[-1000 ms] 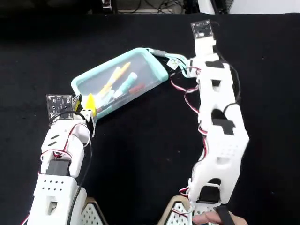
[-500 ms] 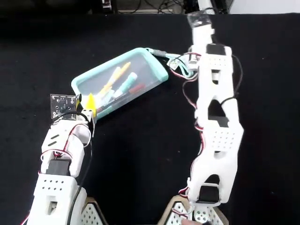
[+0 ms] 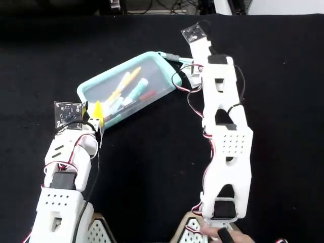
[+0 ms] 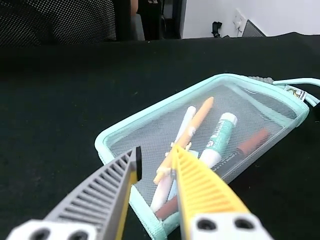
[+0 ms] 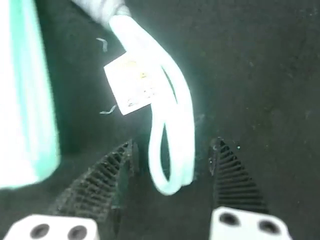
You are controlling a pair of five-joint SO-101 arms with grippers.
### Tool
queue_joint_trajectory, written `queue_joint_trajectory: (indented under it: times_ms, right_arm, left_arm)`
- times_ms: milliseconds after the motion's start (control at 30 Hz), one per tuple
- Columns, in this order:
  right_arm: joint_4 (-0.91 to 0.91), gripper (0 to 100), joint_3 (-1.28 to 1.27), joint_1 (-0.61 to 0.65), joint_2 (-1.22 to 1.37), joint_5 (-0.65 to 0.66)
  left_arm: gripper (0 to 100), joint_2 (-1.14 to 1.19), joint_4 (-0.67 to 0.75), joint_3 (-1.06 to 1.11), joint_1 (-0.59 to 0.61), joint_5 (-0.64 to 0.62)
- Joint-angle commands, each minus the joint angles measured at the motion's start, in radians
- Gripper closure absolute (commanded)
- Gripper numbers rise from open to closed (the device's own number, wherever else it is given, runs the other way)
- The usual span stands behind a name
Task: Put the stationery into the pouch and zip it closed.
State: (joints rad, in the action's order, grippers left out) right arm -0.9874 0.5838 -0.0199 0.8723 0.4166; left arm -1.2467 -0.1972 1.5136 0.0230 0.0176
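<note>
A mint mesh pouch (image 3: 129, 88) lies slanted on the black table with several pens and markers (image 3: 127, 93) inside it. My left gripper (image 3: 96, 112) hovers at the pouch's near-left corner, open, its yellow and grey fingers (image 4: 197, 187) above the mesh (image 4: 210, 130). My right gripper (image 3: 188, 72) is at the pouch's far-right end. Its open black fingers (image 5: 107, 182) straddle the pouch's pale cord loop (image 5: 170, 135) and white tag (image 5: 131, 87), without touching the loop.
The black cloth (image 3: 152, 167) covers the table around the pouch. Chairs and cables stand beyond the far edge (image 4: 145, 20). A person's hand (image 3: 223, 235) shows at the base of the right arm.
My right arm has swung left toward the pouch's end, its wrist now over the cord loop. The left arm and the pouch have stayed put.
</note>
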Motion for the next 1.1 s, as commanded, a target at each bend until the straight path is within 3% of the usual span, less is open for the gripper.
queue_joint_trajectory:
  times_ms: [0, 67, 367, 667, 933, 1067]
  right_arm:
    - [0.04, 84.1, 0.062, -0.02, -0.01, 0.006]
    - [0.037, 98.5, 0.062, -0.031, -0.03, 0.003]
    - [-0.187, 98.6, 0.05, -0.086, -0.305, 0.006]
    - [-0.453, 98.6, 0.05, 0.075, -0.78, 0.038]
    - [-0.563, 98.6, 0.059, 0.233, -1.086, 0.04]
    - [-0.566, 98.6, 0.061, 0.308, -1.224, 0.04]
  left_arm:
    - [88, 0.003, 0.023, -0.01, 0.007, 0.012]
    - [88, 0.003, 0.023, -0.01, 0.007, 0.012]
    - [88, 0.005, 0.023, -0.013, 0.007, 0.012]
    - [88, -0.005, 0.005, -0.041, 0.021, 0.014]
    - [87, -0.003, -0.393, -0.463, 0.137, 0.02]
    - [88, -0.005, -0.652, -0.704, 0.2, 0.126]
